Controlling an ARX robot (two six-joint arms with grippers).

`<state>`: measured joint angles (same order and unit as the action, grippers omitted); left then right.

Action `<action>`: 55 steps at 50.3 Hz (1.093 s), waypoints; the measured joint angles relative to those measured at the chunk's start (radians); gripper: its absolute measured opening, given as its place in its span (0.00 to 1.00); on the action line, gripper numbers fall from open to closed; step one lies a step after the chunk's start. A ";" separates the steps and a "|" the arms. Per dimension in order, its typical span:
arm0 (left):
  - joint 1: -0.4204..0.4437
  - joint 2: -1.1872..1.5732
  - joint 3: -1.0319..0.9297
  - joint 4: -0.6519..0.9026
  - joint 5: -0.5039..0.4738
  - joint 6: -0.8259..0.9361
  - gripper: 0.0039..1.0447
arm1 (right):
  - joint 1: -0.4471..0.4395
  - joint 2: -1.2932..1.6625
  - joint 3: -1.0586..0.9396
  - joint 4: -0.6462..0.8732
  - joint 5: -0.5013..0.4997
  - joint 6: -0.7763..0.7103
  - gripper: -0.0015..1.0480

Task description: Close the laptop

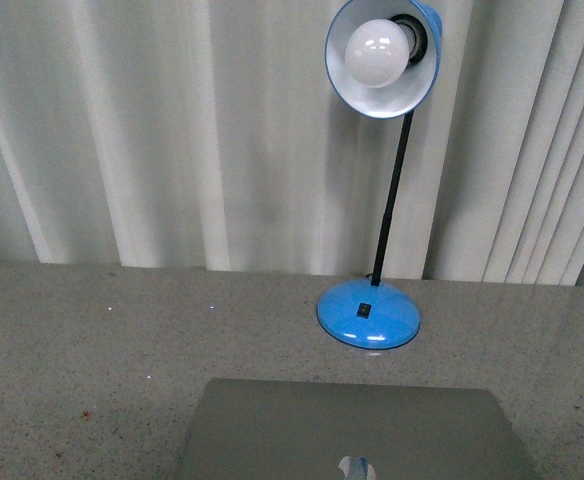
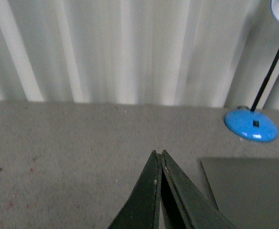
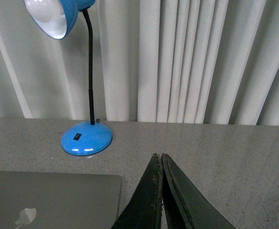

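The silver-grey laptop [image 1: 347,430] lies on the speckled grey table at the near middle with its lid down flat and the shiny apple logo facing up. It also shows in the left wrist view [image 2: 252,191] and the right wrist view [image 3: 51,198]. My left gripper [image 2: 158,153] is shut and empty, over bare table just left of the laptop. My right gripper [image 3: 157,156] is shut and empty, over bare table just right of the laptop's corner. Neither gripper touches the laptop. Neither arm shows in the front view.
A blue desk lamp [image 1: 369,313] with a black stem and white bulb [image 1: 380,52] stands just behind the laptop. Pale pleated curtains [image 1: 172,130] hang along the table's far edge. Bare tabletop [image 1: 82,340] lies left and right of the laptop.
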<state>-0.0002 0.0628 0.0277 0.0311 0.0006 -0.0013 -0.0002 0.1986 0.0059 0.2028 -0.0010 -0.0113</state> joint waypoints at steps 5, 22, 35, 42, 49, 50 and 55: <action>0.000 -0.059 0.000 -0.026 -0.001 0.000 0.03 | 0.000 -0.024 0.000 -0.026 -0.001 0.000 0.03; 0.000 -0.059 0.000 -0.031 -0.001 0.000 0.08 | 0.000 -0.194 0.001 -0.202 0.000 0.000 0.05; 0.000 -0.061 0.000 -0.031 -0.001 0.000 0.49 | 0.000 -0.195 0.001 -0.202 0.000 0.000 0.46; 0.000 -0.061 0.000 -0.031 -0.001 0.000 0.78 | 0.000 -0.195 0.001 -0.202 0.000 0.000 0.74; 0.000 -0.061 0.000 -0.031 -0.001 0.000 0.93 | 0.000 -0.195 0.001 -0.202 0.000 0.001 0.94; 0.000 -0.061 0.000 -0.031 -0.001 0.000 0.93 | 0.000 -0.195 0.001 -0.202 0.000 0.000 0.92; 0.000 -0.061 0.000 -0.031 -0.001 0.000 0.94 | 0.000 -0.195 0.001 -0.202 0.000 0.000 0.93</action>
<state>-0.0002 0.0021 0.0277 0.0006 -0.0002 -0.0013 -0.0002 0.0040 0.0067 0.0006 -0.0013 -0.0109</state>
